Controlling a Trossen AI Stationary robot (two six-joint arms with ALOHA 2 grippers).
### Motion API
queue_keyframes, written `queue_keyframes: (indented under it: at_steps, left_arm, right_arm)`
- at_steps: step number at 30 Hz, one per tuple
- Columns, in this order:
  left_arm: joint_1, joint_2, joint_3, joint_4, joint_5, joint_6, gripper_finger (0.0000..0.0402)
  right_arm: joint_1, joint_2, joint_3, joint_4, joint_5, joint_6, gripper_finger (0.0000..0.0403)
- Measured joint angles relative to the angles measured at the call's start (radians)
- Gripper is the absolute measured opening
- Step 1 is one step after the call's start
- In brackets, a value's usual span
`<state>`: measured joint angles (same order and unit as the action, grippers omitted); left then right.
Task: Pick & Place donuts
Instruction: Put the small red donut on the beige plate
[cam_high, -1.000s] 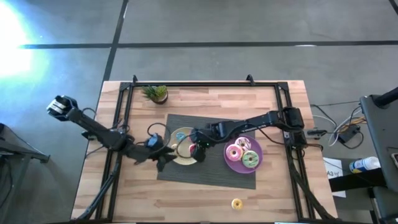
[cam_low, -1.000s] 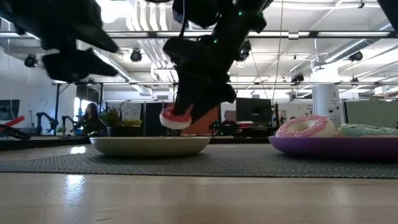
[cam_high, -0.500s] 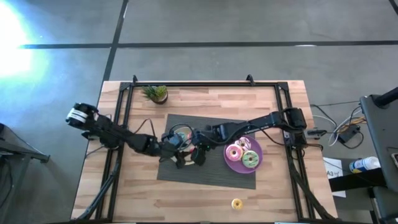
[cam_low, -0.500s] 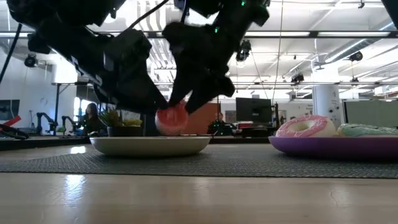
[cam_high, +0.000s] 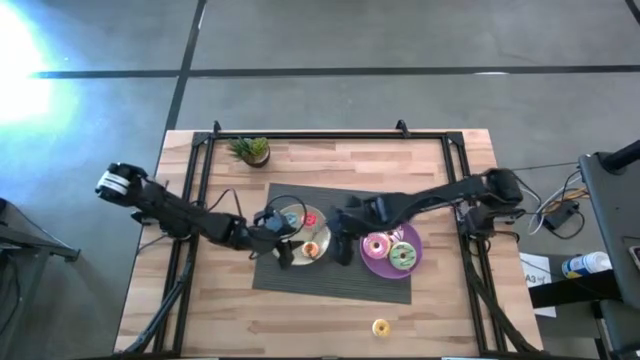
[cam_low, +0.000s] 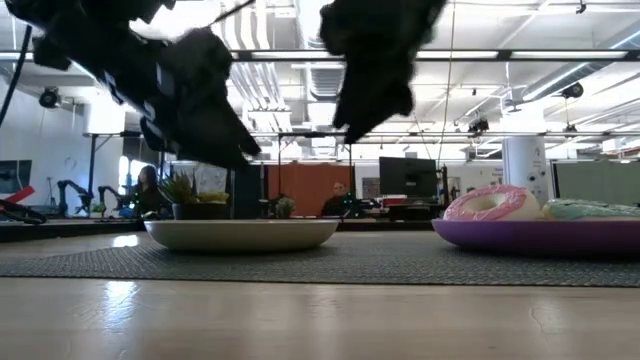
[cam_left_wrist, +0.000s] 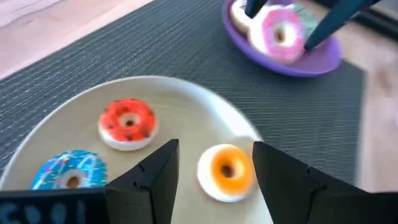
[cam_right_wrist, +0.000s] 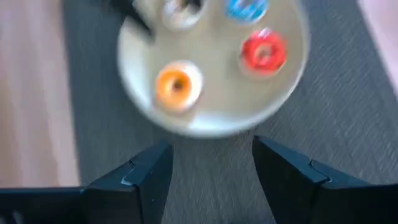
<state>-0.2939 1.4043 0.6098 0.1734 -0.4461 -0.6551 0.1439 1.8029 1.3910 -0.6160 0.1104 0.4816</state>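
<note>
Orange donut (cam_left_wrist: 227, 172): flat on the cream plate (cam_left_wrist: 186, 99), near its rim, directly ahead between my left gripper's (cam_left_wrist: 214, 171) part-open fingers; right gripper (cam_right_wrist: 211, 171), also open and empty, stands beside the plate.

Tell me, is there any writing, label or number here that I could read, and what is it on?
No text here reads with certainty.
Sheet on the floor right of the table: dark marks, too small to read.
Bottle beside it: a label, too small to read.
Dark casing in the left wrist view: pale marks, too blurred to read.
</note>
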Motion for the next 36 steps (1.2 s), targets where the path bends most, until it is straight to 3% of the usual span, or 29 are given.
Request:
queue_keyframes:
  at_steps: [6, 10, 15, 19, 24, 36]
  left_arm:
    - [-0.027, -0.078, -0.004, -0.039, 0.031, 0.004, 0.0178]
    - [-0.015, -0.054, -0.004, -0.054, 0.062, 0.102, 0.0178]
    - [0.055, 0.045, 0.055, -0.069, 0.147, 0.123, 0.0178]
    - [0.097, 0.130, 0.119, -0.171, 0.178, 0.129, 0.0170]
    - [0.136, 0.206, 0.159, -0.192, 0.325, 0.140, 0.0136]
    - [0.137, 0.270, 0.178, -0.163, 0.329, 0.150, 0.0075]
  right_arm:
    - [0.146, -0.167, -0.211, 0.020, -0.035, 0.052, 0.0210]
    - [0.183, -0.216, -0.279, 0.130, 0.000, 0.077, 0.0210]
    - [0.150, -0.203, -0.268, 0.120, 0.034, 0.144, 0.0210]
    - [0.148, -0.189, -0.247, 0.119, 0.031, 0.142, 0.0210]
    - [0.148, -0.192, -0.251, 0.119, 0.049, 0.157, 0.0210]
    - [0.148, -0.197, -0.290, 0.118, 0.050, 0.214, 0.0210]
